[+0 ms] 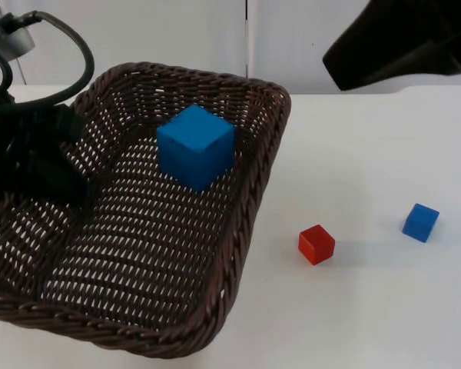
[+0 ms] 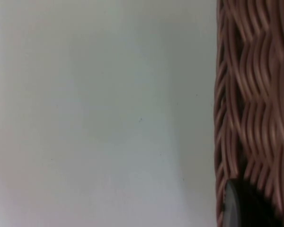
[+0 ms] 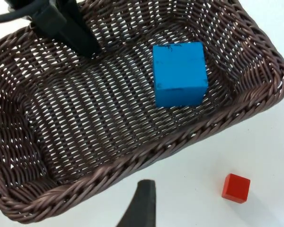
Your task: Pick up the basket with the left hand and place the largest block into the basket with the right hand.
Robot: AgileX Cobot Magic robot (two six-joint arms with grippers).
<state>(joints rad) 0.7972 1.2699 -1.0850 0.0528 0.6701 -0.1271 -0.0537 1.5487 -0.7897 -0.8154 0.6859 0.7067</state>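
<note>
The basket [image 1: 238,231] is held up above the table [image 1: 369,323] from centre out to nine o'clock, and the left gripper [image 1: 58,165] is sitting at its nine o'clock wall, one finger reaching down inside the weave. From the wrist side the wicker wall [image 2: 253,94] is pressing right against a fingertip [image 2: 234,208], so I'm reading that as fingers clamped on the rim, holding the basket up.

The big blue block [image 1: 196,146] is lying inside the basket, up toward the twelve o'clock end, resting on the woven floor and just beside the three o'clock wall. So the placing part looks done to me.

The right gripper [image 3: 141,203] is hovering above the table just outside the basket's wall, with the big blue block [image 3: 180,74] below it in the basket and nothing in its grasp. One finger is showing; whether the pair is apart or together, I cannot tell. The arm [image 1: 399,42] is hanging up at one o'clock, clear of the basket.

Left out on the table: the red block [image 1: 316,244] just beside the basket at four o'clock, and the small blue block [image 1: 421,222] farther out toward three o'clock.
</note>
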